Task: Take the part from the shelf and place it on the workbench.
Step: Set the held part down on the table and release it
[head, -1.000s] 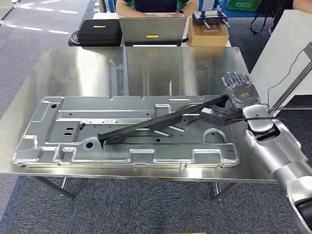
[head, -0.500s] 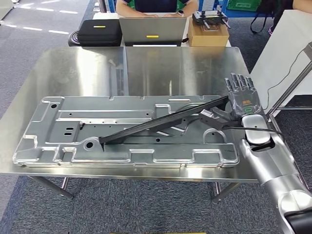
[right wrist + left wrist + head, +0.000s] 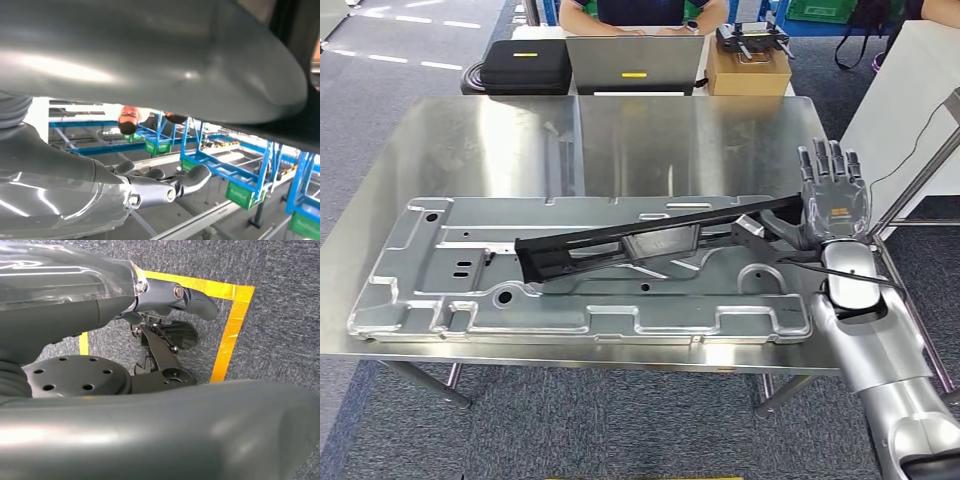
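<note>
— While the steel workbench point(image 3: 471, 140) takes up most of the head view, what lies on it?

— Largest is a grey stamped metal panel point(image 3: 433, 290) lying flat along the near edge. Across it runs the part point(image 3: 622, 245), a long black bracket, its far end over the panel's left half, its near end at the right hand point(image 3: 833, 205).

— Is the hand gripping it?

— I judge so: the thumb side meets the part's end, though the fingers point(image 3: 833, 160) stand straight and spread. The part looks slightly lifted rather than settled; I cannot tell for sure. The left hand point(image 3: 181, 295) hangs over grey carpet and yellow floor tape point(image 3: 230, 330), holding nothing, one finger showing; whether its fingers are apart or curled I cannot tell.

— So which step?

— Placing, nearly finished. The next move calls for lowering the part until it rests on the panel, then letting go and drawing clear without dragging it.

— Any writing?

— A small orange mark on the back of the right hand, too small to read. Behind the bench, a laptop point(image 3: 633, 62) and a black case point(image 3: 525, 62) each carry a yellow tag, unreadable.
</note>
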